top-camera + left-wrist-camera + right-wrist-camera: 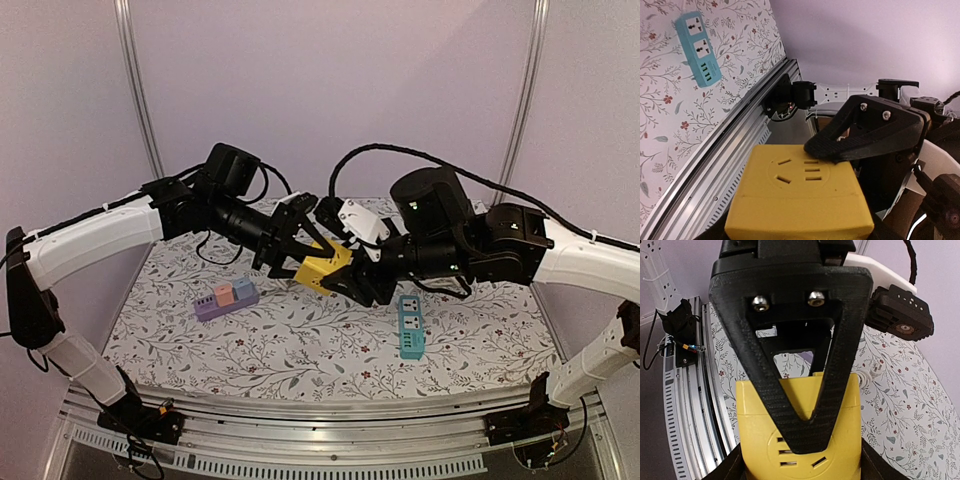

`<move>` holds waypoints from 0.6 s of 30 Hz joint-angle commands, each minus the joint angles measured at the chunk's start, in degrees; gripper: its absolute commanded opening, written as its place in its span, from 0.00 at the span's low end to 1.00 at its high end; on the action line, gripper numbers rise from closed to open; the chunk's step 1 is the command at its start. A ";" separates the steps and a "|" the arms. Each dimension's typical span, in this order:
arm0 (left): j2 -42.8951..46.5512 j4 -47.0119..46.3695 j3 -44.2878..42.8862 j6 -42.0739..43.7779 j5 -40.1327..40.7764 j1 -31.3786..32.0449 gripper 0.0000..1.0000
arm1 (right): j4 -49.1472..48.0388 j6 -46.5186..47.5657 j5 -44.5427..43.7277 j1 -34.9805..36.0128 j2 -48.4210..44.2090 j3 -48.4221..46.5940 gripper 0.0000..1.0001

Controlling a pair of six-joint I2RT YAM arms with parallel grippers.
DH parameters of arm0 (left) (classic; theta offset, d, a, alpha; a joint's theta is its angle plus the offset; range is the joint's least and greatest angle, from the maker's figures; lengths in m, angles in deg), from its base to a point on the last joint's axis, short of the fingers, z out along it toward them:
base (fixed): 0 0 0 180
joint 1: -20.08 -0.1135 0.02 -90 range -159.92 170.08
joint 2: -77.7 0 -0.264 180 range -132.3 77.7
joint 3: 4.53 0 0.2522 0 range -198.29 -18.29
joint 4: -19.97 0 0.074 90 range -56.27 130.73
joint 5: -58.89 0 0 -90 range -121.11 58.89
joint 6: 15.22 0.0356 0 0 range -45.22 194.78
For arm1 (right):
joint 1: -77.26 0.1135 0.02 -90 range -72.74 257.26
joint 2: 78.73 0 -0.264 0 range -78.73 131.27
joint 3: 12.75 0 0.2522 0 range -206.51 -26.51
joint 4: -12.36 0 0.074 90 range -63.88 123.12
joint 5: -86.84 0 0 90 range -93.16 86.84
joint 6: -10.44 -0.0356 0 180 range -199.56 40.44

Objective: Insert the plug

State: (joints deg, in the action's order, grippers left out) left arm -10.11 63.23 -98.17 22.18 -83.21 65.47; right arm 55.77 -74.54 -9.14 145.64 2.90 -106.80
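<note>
A yellow socket block (324,267) hangs in the air over the middle of the table, held between both grippers. My left gripper (298,250) comes from the left and my right gripper (350,282) from the right; both are shut on the block. In the left wrist view the block (797,192) shows a socket face with one black finger (865,132) of the other gripper pressed on it. The right wrist view shows the block (800,435) the same way, with a finger (790,365) across its face. A white coiled cable with a plug (869,376) lies on the table beyond the block.
A purple power strip (226,297) with pink and blue parts lies left of centre. A teal power strip (410,325) lies right of centre and also shows in the left wrist view (699,47). A black cable (215,255) trails at the back left. The metal rail (330,410) runs along the near edge.
</note>
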 commanded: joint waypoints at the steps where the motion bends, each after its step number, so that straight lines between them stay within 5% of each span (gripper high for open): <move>1: 0.06 3.95 -1.70 0.90 1.74 0.63 0.00 | -0.03 -3.26 -9.06 0.42 0.57 -1.74 0.56; 2: 0.09 5.79 -2.54 1.82 3.47 0.51 0.00 | 0.06 -5.91 -12.02 0.39 0.15 -0.86 0.73; 5: 0.37 10.14 -3.77 3.97 8.14 0.28 0.00 | 0.16 -9.57 -16.22 0.38 -2.23 2.37 0.98; 12: 0.92 18.47 -4.61 8.11 16.12 -0.27 0.00 | 7.01 -22.12 -29.78 -1.12 -7.55 9.53 0.99; 18: 0.94 21.89 -4.06 8.15 19.79 -0.38 0.00 | 17.00 -38.49 -29.16 -8.29 -8.48 13.12 0.99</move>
State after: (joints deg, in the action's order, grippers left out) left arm -10.06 80.60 -101.51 29.00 -67.10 65.10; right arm 64.21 -99.68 -35.08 141.21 -5.08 -95.74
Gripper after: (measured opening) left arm 0.616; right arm 0.989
